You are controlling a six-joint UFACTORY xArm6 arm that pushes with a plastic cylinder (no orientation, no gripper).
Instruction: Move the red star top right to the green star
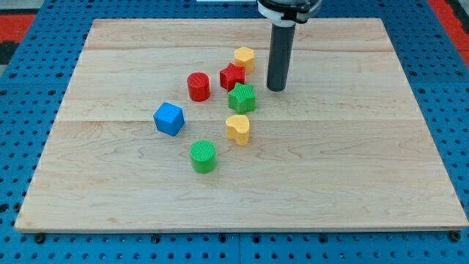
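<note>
The red star (232, 75) lies just above and slightly left of the green star (242, 97), touching or nearly touching it. It sits between the red cylinder (198, 86) and the yellow hexagon block (244, 58). My tip (275, 89) rests on the board to the right of both stars, a short gap away from the red star and not touching it.
A blue cube (168, 119) lies at the view's left of the group. A yellow heart-shaped block (237, 128) and a green cylinder (203, 156) lie below the green star. The wooden board (366, 183) rests on a blue pegboard.
</note>
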